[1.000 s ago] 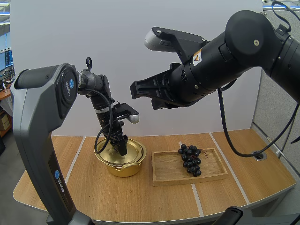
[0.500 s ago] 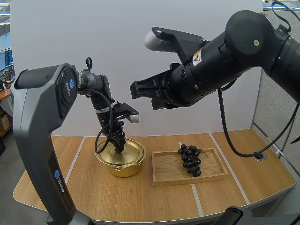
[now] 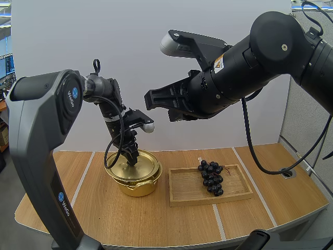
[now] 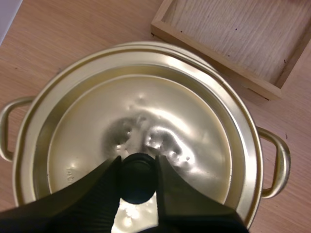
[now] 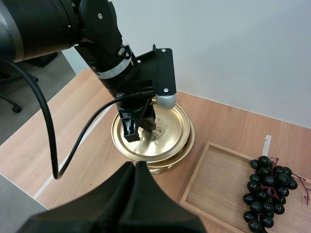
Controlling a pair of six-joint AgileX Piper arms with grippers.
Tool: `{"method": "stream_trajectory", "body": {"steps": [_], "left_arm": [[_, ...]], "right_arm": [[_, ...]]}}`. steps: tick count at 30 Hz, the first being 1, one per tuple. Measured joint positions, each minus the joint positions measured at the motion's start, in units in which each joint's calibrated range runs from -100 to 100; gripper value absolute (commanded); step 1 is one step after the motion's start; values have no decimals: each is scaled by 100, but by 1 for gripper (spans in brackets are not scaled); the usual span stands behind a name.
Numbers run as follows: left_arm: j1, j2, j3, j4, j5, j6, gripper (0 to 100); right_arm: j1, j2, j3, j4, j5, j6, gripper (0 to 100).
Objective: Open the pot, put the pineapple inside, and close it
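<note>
A gold pot [image 3: 136, 185] stands on the table left of centre, its gold lid [image 3: 144, 165] sitting slightly askew over the rim. My left gripper [image 3: 131, 158] points down at the lid's middle. In the left wrist view its fingertips [image 4: 138, 170] pinch the black knob [image 4: 138, 180] of the lid [image 4: 160, 116]. My right gripper [image 3: 151, 99] hangs high above the table, shut into one dark wedge [image 5: 135, 170], with nothing in it. A bunch of dark grapes [image 3: 210, 177] lies on the wooden tray [image 3: 182, 197].
The tray [image 5: 214, 189] sits just right of the pot, close to the pot's side handle [image 4: 278, 162]. The grapes [image 5: 267, 194] lie near the tray's middle. Bare table lies in front of the pot and tray.
My left gripper's fingers have come together onto the lid's knob, and the lid now sits slightly shifted on the pot. The right arm has not moved.
</note>
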Motion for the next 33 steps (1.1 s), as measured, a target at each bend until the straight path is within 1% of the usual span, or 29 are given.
{"method": "stream_trajectory", "body": {"steps": [6, 8, 14, 19, 33], "left_arm": [[0, -30, 0, -37, 0, 0, 0], [0, -30, 0, -222, 0, 25, 0], [0, -3, 0, -406, 0, 109, 0], [0, 248, 0, -406, -28, 128, 0], [0, 274, 0, -368, -28, 128, 0]], "right_arm": [[0, 0, 0, 0, 0, 0, 0], [0, 0, 0, 0, 0, 0, 0], [0, 0, 0, 0, 0, 0, 0], [0, 0, 0, 9, 0, 0, 0], [0, 0, 0, 9, 0, 0, 0]]}}
